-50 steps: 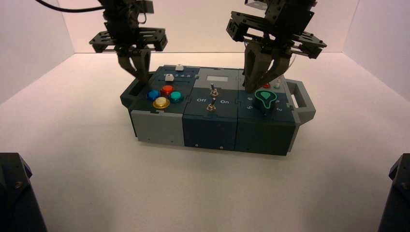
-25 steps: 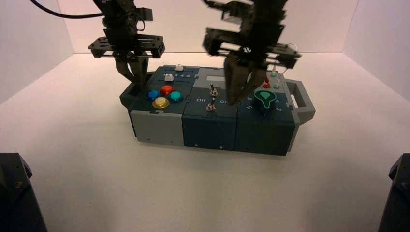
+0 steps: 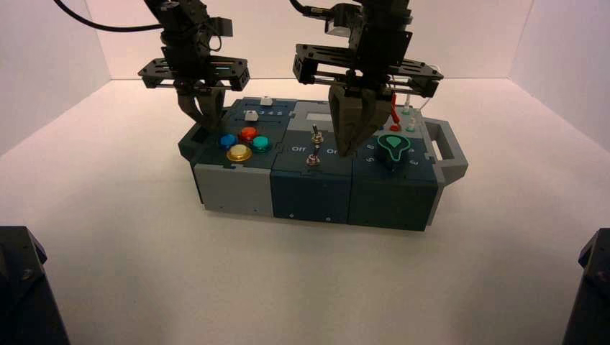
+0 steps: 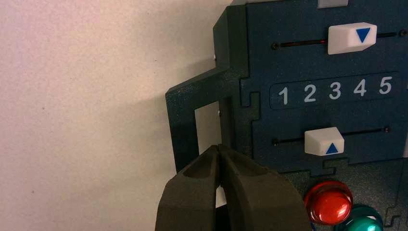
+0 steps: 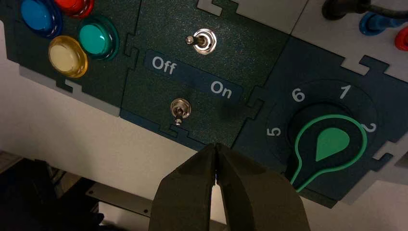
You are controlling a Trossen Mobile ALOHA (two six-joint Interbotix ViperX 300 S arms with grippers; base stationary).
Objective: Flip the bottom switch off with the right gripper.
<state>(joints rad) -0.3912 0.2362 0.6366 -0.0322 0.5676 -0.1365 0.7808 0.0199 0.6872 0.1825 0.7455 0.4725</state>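
From the high view, my right gripper (image 3: 345,152) hangs over the middle of the box (image 3: 309,195), its tips partly hiding the "On" lettering (image 3: 331,151). The bottom switch (image 3: 313,158) stands on the near part of the dark middle panel, just to the left of those tips. I judge that I am placed on the "On" side so that a leftward sweep can push the lever towards "Off". My left gripper (image 3: 211,126) is parked above the box's left end.

In the left wrist view, my left fingers (image 4: 192,197) are closed tip to tip over the left handle (image 4: 182,127), with nothing between them.

In the right wrist view, my right fingers (image 5: 183,195) are shut together too, empty, and apart from the bottom switch. Closed like this they make one blunt prod, which suits a flip better than a grip. The lever's tilt between the two words I cannot tell for certain. Next I should line up and lower beside it before pushing; coming in too far from the near edge could miss the lever, and too far back could catch the upper toggle (image 5: 202,41).
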